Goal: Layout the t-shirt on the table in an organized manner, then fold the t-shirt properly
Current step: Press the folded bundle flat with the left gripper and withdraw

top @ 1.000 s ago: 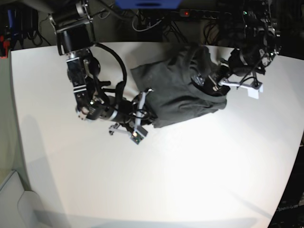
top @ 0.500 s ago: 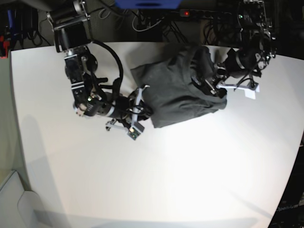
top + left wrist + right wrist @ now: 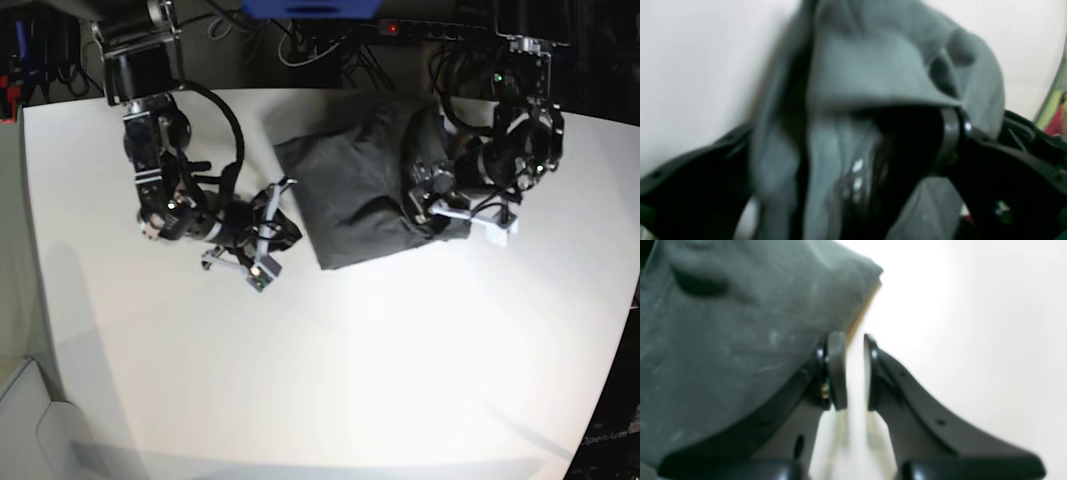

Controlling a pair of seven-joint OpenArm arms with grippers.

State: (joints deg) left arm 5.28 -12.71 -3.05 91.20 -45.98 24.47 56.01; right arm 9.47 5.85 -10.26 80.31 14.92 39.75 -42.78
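The dark grey t-shirt (image 3: 355, 185) lies bunched at the back middle of the white table (image 3: 400, 350). My left gripper (image 3: 422, 200) sits on the shirt's right side. In the left wrist view its jaws (image 3: 846, 133) stand wide apart, with folds of the t-shirt (image 3: 873, 66) lying between them and over the right finger (image 3: 950, 130). My right gripper (image 3: 285, 230) is just left of the shirt's lower left edge. The right wrist view shows the gripper (image 3: 850, 340) nearly closed, with only bare table (image 3: 973, 323) in the narrow slit. The t-shirt (image 3: 740, 323) lies beside its left finger.
Dark cables and equipment (image 3: 330, 40) run behind the table's back edge. Bare white tabletop spreads over the front half and both sides. Both arm bases stand at the back corners.
My right gripper has drawn back to the left, away from the shirt's lower left corner. My left gripper has swung down and left, further onto the shirt's right side.
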